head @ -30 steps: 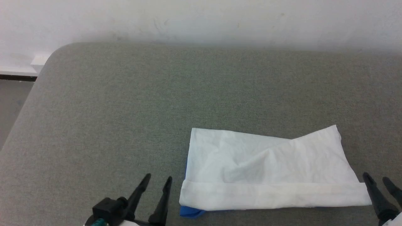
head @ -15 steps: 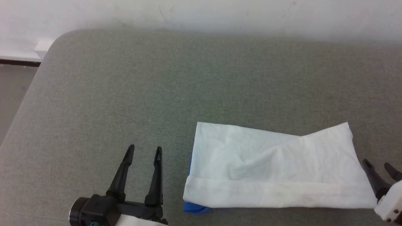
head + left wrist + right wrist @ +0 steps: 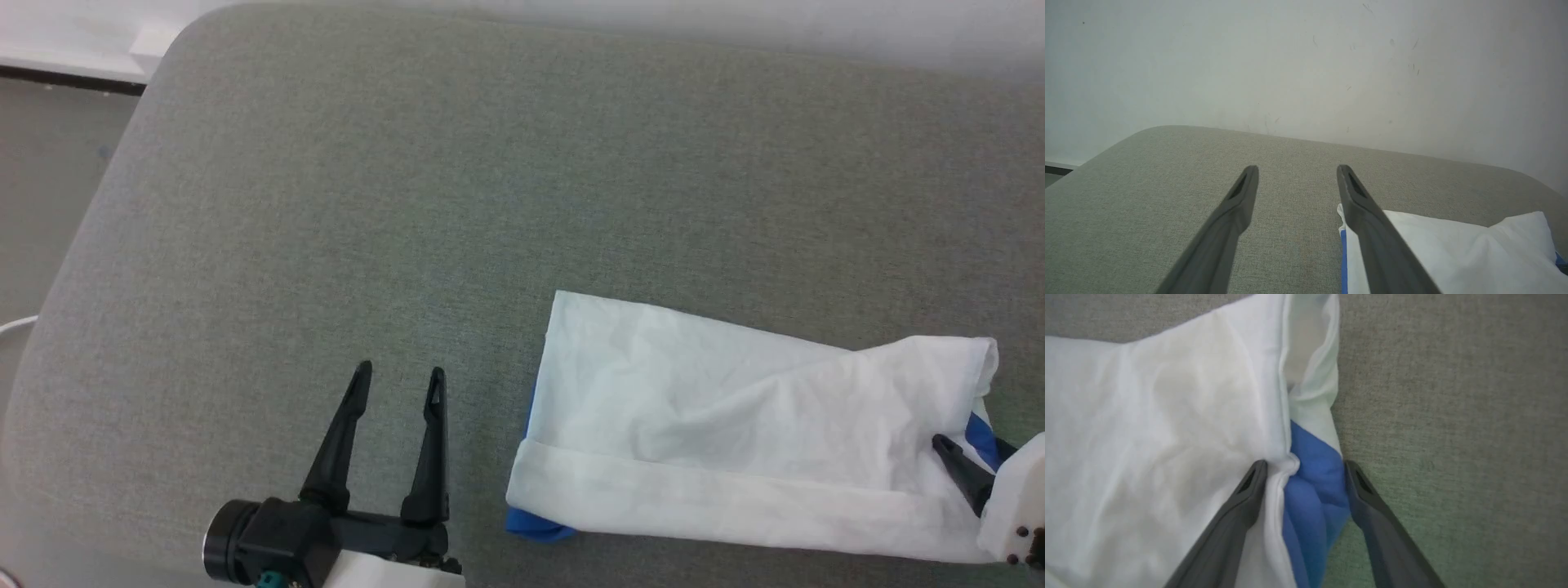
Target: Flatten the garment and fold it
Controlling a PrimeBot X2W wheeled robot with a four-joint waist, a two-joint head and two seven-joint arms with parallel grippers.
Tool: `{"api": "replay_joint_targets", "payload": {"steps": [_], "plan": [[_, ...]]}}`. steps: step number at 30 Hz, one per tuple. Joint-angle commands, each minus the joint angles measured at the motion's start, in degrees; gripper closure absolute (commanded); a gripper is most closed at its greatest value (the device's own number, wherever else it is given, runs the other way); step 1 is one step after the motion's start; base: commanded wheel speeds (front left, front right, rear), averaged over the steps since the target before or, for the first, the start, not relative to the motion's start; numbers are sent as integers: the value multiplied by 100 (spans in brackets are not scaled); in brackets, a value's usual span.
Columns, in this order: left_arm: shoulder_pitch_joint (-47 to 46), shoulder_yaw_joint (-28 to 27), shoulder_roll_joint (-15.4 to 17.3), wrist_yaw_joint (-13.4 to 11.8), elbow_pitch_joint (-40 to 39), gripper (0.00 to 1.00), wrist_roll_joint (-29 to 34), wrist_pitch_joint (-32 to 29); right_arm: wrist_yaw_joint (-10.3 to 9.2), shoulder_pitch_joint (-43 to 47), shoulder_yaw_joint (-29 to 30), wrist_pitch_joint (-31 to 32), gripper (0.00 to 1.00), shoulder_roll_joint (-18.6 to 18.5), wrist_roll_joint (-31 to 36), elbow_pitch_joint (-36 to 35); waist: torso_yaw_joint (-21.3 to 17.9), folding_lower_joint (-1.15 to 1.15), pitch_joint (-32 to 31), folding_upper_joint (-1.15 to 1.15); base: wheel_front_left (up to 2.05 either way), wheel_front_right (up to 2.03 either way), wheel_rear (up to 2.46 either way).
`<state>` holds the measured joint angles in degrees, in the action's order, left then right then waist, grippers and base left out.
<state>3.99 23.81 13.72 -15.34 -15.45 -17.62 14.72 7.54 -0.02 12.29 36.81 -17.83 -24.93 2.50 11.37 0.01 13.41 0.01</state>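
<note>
- Head view: the garment (image 3: 735, 425) lies folded on the grey pad (image 3: 367, 204), to the lower right, white side up. A blue corner pokes out under its near-left end.
- The left gripper (image 3: 399, 371) hovers over bare pad just left of the garment, jaws spread wide, holding and touching nothing.
- The right gripper (image 3: 973, 445) sits at the garment's right end, where the cloth is rucked up and a blue strip shows.
- Left wrist view: the left gripper (image 3: 1297, 169) is released, with pad between its fingers. The garment (image 3: 1453, 245) lies beside its right finger, and a pale wall (image 3: 1290, 61) stands behind.
- Right wrist view: the right gripper (image 3: 1305, 465) stands wide apart, astride the garment's (image 3: 1167, 437) edge. Bunched white and blue cloth fills the gap and meets both fingers, but is not clamped.
</note>
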Motion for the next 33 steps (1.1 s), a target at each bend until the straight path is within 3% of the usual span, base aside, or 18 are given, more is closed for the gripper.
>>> {"api": "replay_joint_targets", "payload": {"steps": [1, 7, 8, 10, 17, 27, 33], "plan": [[-96, 0, -32, -17, 4, 0, 38, 27, -5, -53, -59, 55, 0, -53, -49, 23, 69, -1, 70, -1, 0, 0, 0], [-121, 17, -100, 38, 37, 0, 49, 27, -5, 37, -343, 562, 0, -228, -350, 224, 96, -1, 104, -1, 0, 0, 0], [-128, 25, -107, 51, 51, 0, 46, 27, -5, 37, -327, 628, 46, -202, -393, 252, 98, -1, 101, -1, 0, 0, 0], [-145, 32, -120, 73, 77, 0, 37, 27, -5, 18, -265, 665, 100, -154, -394, 279, 97, -1, 91, -1, 0, 0, 0], [-163, 2, -123, 111, 138, 0, 1, 28, -5, -175, 98, 377, 100, -53, -254, 434, 56, -1, 13, -1, 0, 0, 0], [-58, -56, -49, 136, 174, 0, -102, 24, -5, -311, 1390, -118, 100, -303, 169, 867, -15, -1, -221, -1, 0, 0, 0], [45, -66, -4, 171, 226, 0, -219, -13, -5, -185, 1384, 18, 100, -130, 83, 575, -59, -1, -496, -1, 0, 0, 0]]}}
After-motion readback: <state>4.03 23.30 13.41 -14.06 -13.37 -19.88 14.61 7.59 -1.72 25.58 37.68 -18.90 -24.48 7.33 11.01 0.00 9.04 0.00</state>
